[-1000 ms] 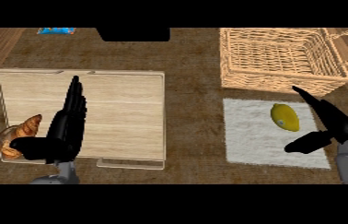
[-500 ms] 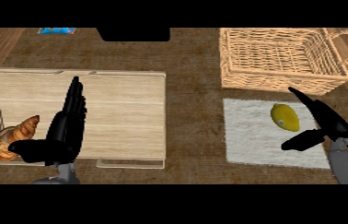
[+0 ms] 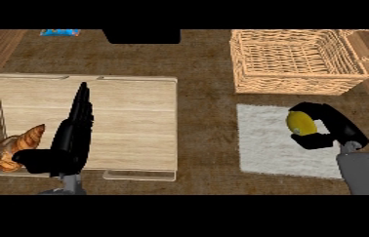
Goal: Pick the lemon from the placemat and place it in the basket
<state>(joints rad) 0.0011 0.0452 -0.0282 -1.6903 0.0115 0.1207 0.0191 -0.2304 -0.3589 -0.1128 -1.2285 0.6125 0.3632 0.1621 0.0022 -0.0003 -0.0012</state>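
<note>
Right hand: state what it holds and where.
The right hand clasps the lemon from its right side, fingers over its far end, thumb at its near end.

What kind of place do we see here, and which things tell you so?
Probably a kitchen counter: a croissant lies on a wooden board, and there is a wicker basket and a lemon at a white placemat.

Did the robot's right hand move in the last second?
Yes. The right hand shifted left over the white placemat, its fingers curling round the lemon.
</note>
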